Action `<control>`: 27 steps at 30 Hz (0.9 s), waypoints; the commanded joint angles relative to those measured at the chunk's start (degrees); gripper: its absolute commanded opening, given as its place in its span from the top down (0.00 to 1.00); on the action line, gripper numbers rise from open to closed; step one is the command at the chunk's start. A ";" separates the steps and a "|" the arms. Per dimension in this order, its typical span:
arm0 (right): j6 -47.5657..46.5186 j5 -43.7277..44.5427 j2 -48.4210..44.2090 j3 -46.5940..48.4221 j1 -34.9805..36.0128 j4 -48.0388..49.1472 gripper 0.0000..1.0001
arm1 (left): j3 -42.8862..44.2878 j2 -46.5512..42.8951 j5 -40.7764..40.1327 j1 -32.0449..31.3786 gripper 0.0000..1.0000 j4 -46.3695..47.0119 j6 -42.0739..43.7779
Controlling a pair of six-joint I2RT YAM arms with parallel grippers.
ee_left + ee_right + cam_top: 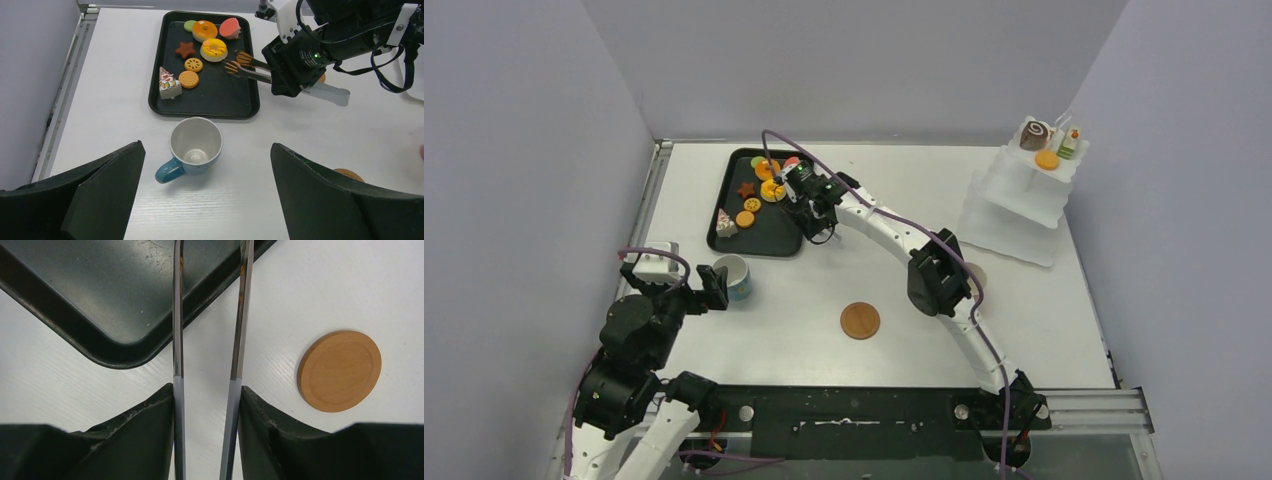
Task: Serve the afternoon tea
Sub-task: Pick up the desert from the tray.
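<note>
A: What are the right fingers (pixel 150 415) doing?
B: Pinching the long metal tongs (pixel 247 65). The tips are reaching over the black rectangular tray (pixel 220 92), just beside the yellow-iced toy donut (pixel 214 49).
A: And the left fingers (pixel 110 170)?
B: Standing spread wide, high in the air, back from the blue-handled white cup (pixel 195 145) and not touching it. The cup is sitting on the counter (pixel 300 125) just near of the tray.
A: Other pastries?
B: Most are lying on the tray, far left. The chocolate swirl roll (pixel 1034 133) is sitting atop the white tiered stand (pixel 1019 195), far right.
</note>
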 commanded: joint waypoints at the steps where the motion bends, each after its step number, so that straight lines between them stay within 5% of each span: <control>1: -0.99 1.23 -0.97 3.11 0.45 1.72 0.58 | 0.26 0.05 0.72 0.37 0.03 3.15 0.93; 27: 3.19 -0.75 -12.78 -9.86 2.73 6.29 0.61 | 0.31 -0.32 0.90 0.38 0.03 2.78 0.84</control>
